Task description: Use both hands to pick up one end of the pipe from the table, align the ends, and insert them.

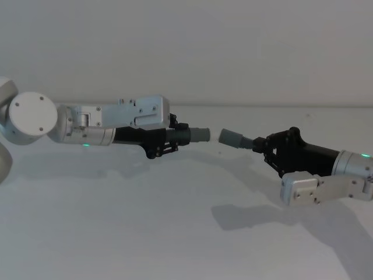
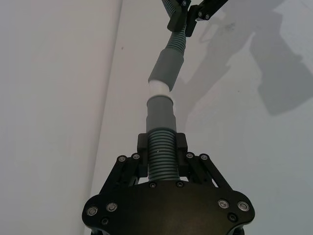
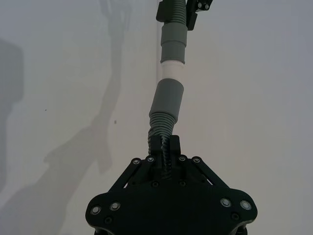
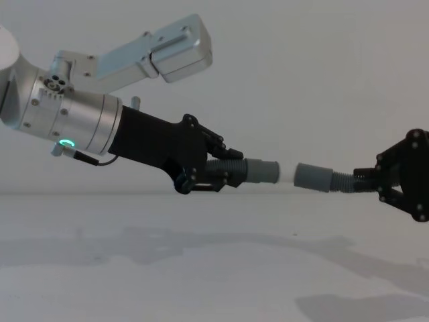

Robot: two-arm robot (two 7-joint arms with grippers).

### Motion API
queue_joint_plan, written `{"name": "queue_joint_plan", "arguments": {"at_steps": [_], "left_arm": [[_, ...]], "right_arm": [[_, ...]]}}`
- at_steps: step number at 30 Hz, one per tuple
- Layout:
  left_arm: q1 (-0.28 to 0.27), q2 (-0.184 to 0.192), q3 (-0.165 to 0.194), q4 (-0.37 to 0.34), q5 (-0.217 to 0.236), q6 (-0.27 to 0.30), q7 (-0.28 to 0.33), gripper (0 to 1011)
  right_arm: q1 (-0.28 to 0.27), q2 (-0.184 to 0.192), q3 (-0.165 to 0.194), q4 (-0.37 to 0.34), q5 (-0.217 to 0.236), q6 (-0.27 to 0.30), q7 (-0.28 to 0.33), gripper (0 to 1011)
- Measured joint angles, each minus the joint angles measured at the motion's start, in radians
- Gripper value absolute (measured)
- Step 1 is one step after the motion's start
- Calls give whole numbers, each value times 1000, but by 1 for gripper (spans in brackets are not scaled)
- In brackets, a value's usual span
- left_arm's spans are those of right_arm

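Note:
Each gripper holds its own piece of dark grey pipe in the air above the white table (image 1: 145,233). My left gripper (image 1: 179,136) is shut on the ribbed stretch just behind one smooth end (image 1: 201,134). From the right, my right gripper (image 1: 263,143) is shut on the ribs behind the other end (image 1: 232,137). The two ends (image 4: 261,171) (image 4: 314,176) point at each other, nearly in line, a short white section (image 4: 287,173) bridging them. In the left wrist view my left gripper (image 2: 161,147) clamps the ribs below its end (image 2: 160,115). The right wrist view shows my right gripper (image 3: 165,147) under its end (image 3: 166,100).
Arm shadows (image 1: 256,216) fall on the bare table under the grippers. A plain wall (image 1: 233,46) rises behind the table's far edge.

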Motion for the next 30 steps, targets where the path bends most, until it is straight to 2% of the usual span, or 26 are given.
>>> {"name": "queue_joint_plan", "arguments": {"at_steps": [30], "left_arm": [[0,0,0,0,0,0,0,305]], "right_arm": [[6,-11,-10,2,18,8,-11,75]]}}
